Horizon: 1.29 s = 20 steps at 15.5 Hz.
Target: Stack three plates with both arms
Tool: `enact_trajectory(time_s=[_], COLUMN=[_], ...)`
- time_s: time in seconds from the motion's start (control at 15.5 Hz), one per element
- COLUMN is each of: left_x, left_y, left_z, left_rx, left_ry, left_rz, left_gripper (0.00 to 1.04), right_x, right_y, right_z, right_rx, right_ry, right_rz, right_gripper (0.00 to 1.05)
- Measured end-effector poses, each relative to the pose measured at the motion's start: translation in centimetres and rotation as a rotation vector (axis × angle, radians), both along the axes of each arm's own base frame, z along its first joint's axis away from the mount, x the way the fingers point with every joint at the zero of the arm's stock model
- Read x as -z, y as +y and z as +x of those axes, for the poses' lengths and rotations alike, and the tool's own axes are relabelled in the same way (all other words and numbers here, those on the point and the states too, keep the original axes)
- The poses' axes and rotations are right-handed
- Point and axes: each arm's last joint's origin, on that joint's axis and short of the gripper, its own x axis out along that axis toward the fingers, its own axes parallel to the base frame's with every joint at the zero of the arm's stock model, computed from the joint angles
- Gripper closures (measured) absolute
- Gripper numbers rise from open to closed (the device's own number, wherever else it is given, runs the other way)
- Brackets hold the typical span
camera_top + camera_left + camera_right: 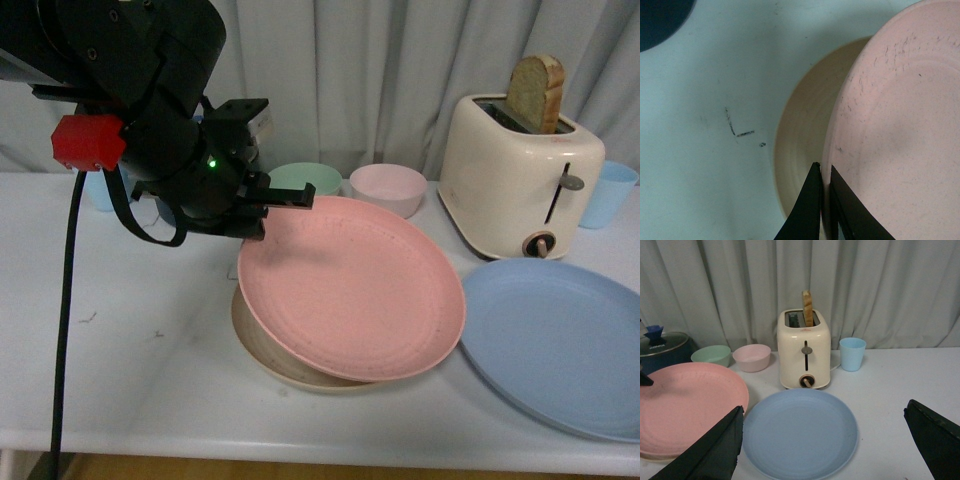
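Observation:
My left gripper (262, 208) is shut on the far left rim of the pink plate (350, 285) and holds it tilted just over the beige plate (262, 350), which lies on the table beneath it. In the left wrist view the two black fingers (812, 200) pinch the pink plate's (900, 135) rim, with the beige plate (805, 145) showing beside it. The blue plate (560, 345) lies flat at the right. My right gripper (825, 440) is open and is held level, short of the blue plate (800, 432); it is out of the front view.
A cream toaster (520, 175) with a bread slice stands behind the blue plate. A green bowl (305, 178) and a pink bowl (388, 188) sit at the back. A light blue cup (608, 193) stands at far right. A dark lidded pot (662, 347) is at the left.

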Motion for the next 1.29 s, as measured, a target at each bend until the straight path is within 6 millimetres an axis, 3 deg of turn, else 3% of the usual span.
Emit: enact_trajectory(time_s=[0.13,0.52,0.65,0.71,0.78,0.9,0.97,1.03,1.16,1.29], left_x=[0.6,0.9,-1.3,-3.6,-6.0,-10.6,-12.0,-13.1,-8.7,-7.7], left_y=[0.4,0.4,0.5,0.8,1.1,2.5,2.9,3.1,5.7,6.6], left_z=[0.8,0.5,-1.1,-2.2,-3.5,-8.5,-10.1,-10.4,-13.6,-14.7], left_rx=[-0.03,-0.026,-0.002,0.0,-0.012,-0.053,-0.067,-0.14,-0.301,-0.319], left_ry=[-0.002,0.007,-0.053,-0.147,-0.278,-0.617,-0.712,-0.85,-0.896,-0.895], left_rz=[0.025,0.047,0.044,0.016,0.04,0.074,0.063,0.035,-0.011,-0.02], left_gripper=[1.02,0.48,0.23,0.1,0.05,0.07,0.07,0.11,0.38,0.47], right_x=[0.0,0.0,0.0,0.0,0.0,0.0,0.0,0.0,0.0,0.0], right_y=[0.0,0.0,0.0,0.0,0.0,0.0,0.0,0.0,0.0,0.0], right_z=[0.0,0.0,0.0,0.0,0.0,0.0,0.0,0.0,0.0,0.0], right_rx=[0.0,0.0,0.0,0.0,0.0,0.0,0.0,0.0,0.0,0.0], right_ry=[0.0,0.0,0.0,0.0,0.0,0.0,0.0,0.0,0.0,0.0], right_rz=[0.0,0.0,0.0,0.0,0.0,0.0,0.0,0.0,0.0,0.0], right_gripper=[0.06,0.06,0.06,0.06,0.06,0.06,0.06,0.06,0.06,0.06])
